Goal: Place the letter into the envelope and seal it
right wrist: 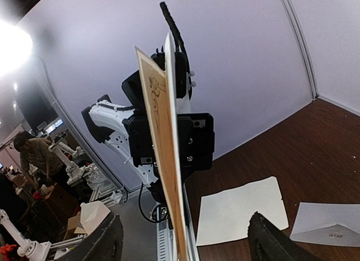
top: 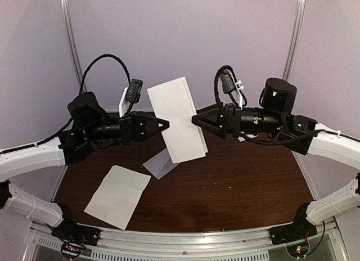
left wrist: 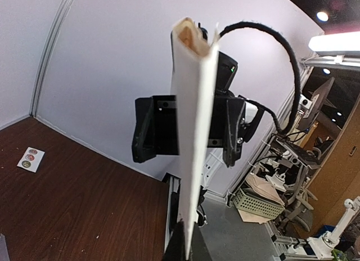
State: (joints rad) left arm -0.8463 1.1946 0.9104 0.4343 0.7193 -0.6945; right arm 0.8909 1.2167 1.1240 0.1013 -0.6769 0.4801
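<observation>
The left hand (top: pixel 164 125) is closed tight on a folded letter (top: pixel 175 117) and holds it in the air above the desk (top: pixel 242 182), at the centre of the overhead view. The letter stands with its long edges upright, tilted, its top towards the back wall. The right hand (top: pixel 194 119) faces it from the other side with its fingers (right wrist: pixel 107 238) spread wide. In its own wrist view the letter runs edge-on up the middle between them, and neither finger touches it; this hand holds nothing.

The envelope (top: pixel 159 163) lies flat on the desk, not held. In the overhead view it shows just below the letter's lower end, below the left hand's tips and to the lower left of the right hand. Part of it is hidden behind the letter. A flat white sheet (top: pixel 118 196) lies near it, further towards the lower left. In the left wrist view a small card of round stickers (left wrist: pixel 31 158) lies on the desk at the left edge.
</observation>
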